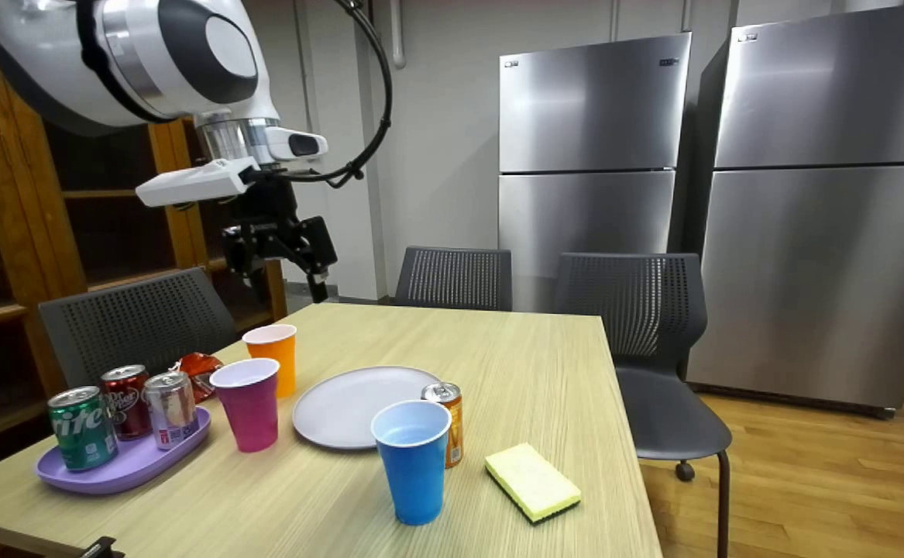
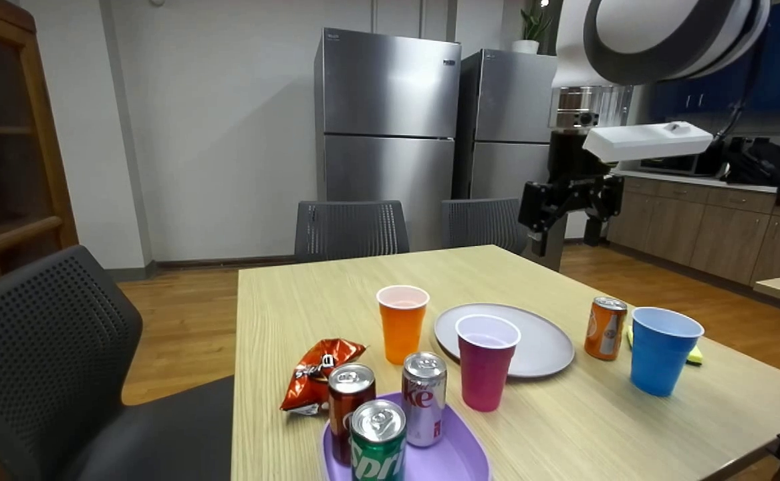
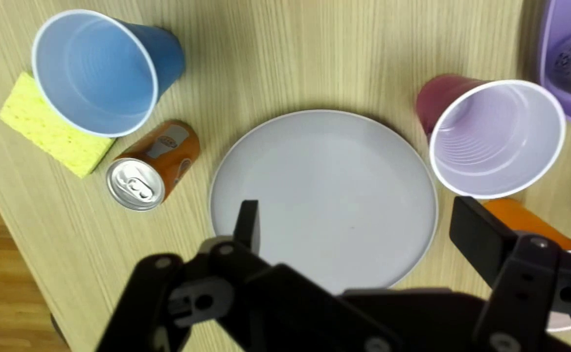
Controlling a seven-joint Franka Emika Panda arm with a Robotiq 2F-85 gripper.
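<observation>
My gripper (image 3: 356, 210) is open and empty, its fingers spread wide above the grey plate (image 3: 314, 156). In both exterior views the gripper (image 1: 287, 287) (image 2: 565, 242) hangs well above the table, touching nothing. The plate lies flat and bare. A magenta cup (image 3: 498, 139) and an orange cup (image 1: 273, 363) stand upright beside the plate on one side. A blue cup (image 3: 94, 73), an orange can (image 3: 155, 164) and a yellow sponge (image 3: 53, 129) are on its other side. In the wrist view my right finger partly covers the orange cup.
A purple tray (image 1: 134, 474) holds a green can (image 1: 82, 428), a dark red can (image 1: 126, 399) and a silver can (image 1: 170, 409). A red snack bag (image 2: 319, 374) lies beside it. Dark chairs (image 1: 455, 279) stand round the table (image 1: 513, 349). Fridges (image 1: 591, 116) and a wooden cabinet are behind.
</observation>
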